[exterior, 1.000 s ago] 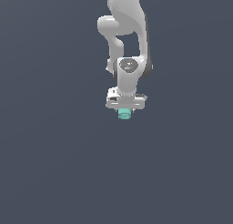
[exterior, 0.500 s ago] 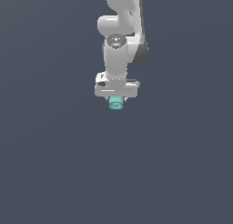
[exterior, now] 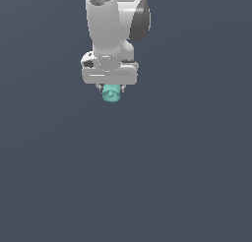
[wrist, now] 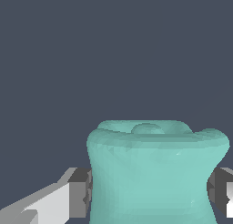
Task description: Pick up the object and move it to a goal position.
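Note:
The object (exterior: 111,94) is a small teal stubby piece with a wider bumpy rim, hanging just under the white gripper (exterior: 111,90) near the top of the exterior view. In the wrist view the object (wrist: 157,173) fills the space between the two dark pads (wrist: 81,191), which press on its sides. The gripper is shut on it. The fingers are mostly hidden behind the hand in the exterior view.
A plain dark grey surface (exterior: 147,177) lies all around. The white arm (exterior: 115,24) rises out of the exterior view's top edge. No other items show.
The arm has carried the object upward and toward the exterior view's left, still gripped, and the wrist has turned.

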Available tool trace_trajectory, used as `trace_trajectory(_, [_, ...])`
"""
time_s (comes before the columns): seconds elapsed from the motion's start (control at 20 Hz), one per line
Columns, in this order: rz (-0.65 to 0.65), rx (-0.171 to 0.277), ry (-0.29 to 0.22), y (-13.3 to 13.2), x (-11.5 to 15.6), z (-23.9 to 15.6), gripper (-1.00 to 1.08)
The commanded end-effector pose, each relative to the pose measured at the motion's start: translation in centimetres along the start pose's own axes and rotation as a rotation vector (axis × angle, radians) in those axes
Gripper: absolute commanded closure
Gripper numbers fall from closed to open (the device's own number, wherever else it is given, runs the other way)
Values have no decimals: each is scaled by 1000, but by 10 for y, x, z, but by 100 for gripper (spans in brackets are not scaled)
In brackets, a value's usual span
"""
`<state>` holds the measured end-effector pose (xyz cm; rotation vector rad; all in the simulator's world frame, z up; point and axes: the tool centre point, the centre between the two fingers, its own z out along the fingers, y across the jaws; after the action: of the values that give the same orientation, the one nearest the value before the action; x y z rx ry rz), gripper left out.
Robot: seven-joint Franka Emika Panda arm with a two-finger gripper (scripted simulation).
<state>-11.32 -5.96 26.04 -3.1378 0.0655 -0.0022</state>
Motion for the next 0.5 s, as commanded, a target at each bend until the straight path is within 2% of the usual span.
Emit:
trace_trajectory(0.0, [0,0,-1,14,-2,-25,108])
trace_trajectory(0.45, [1,-1,-1,66,-5,-115,108])
